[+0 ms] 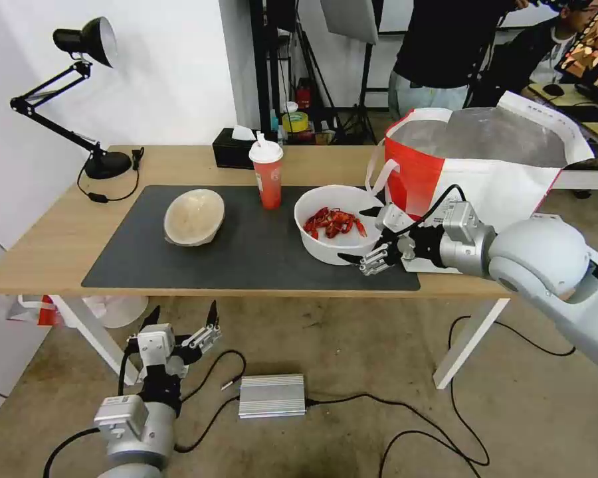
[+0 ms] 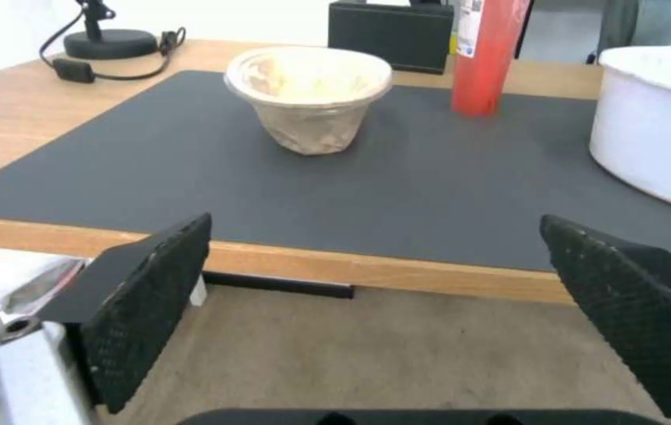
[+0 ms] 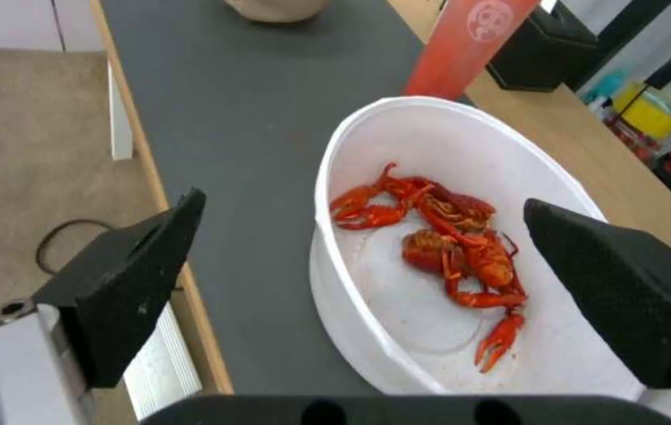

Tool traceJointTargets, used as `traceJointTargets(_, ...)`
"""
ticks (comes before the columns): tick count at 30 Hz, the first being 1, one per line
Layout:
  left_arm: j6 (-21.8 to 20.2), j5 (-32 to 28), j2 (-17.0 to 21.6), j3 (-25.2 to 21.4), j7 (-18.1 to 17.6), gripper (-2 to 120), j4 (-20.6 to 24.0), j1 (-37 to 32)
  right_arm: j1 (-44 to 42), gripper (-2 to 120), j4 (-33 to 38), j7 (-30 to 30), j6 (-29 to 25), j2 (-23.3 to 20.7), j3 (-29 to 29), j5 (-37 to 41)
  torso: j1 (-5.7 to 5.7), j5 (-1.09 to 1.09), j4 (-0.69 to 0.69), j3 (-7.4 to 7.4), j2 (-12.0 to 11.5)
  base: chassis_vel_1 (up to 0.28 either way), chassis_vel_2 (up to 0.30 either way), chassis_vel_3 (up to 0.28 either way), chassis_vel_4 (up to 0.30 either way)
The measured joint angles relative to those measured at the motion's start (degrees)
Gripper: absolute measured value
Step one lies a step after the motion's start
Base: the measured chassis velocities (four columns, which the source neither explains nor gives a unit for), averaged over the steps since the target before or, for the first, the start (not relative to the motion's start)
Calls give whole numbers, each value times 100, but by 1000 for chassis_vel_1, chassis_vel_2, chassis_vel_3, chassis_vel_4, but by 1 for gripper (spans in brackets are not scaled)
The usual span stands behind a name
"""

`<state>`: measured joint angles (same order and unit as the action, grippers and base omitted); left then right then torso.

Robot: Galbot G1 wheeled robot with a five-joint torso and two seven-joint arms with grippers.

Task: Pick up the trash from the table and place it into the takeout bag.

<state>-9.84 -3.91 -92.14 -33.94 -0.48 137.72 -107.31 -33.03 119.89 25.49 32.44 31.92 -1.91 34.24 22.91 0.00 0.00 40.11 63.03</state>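
Observation:
On the dark mat of the table stand a beige pulp bowl, a red paper cup with white lid, and a large white bowl holding red crayfish shells. My right gripper is open, its jaws spread around the white bowl's right near rim. The takeout bag stands open at the table's right end. My left gripper hangs open below the table's front edge, facing the pulp bowl.
A black desk lamp stands at the back left and a black tissue box behind the cup. A silver power box and cables lie on the floor.

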Motion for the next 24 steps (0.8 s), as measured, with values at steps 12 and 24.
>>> traceJointTargets(12,-85,-54,0,-6,0,101,-39,20,438,100,34,40,108,-171,-304,-70,0,0,0,0,0,0,0,0,0)
traceJointTargets(24,-223,-195,0,-97,-6,100,-83,20,916,100,105,-9,303,-126,-705,-27,0,0,0,0,0,0,0,0,0)
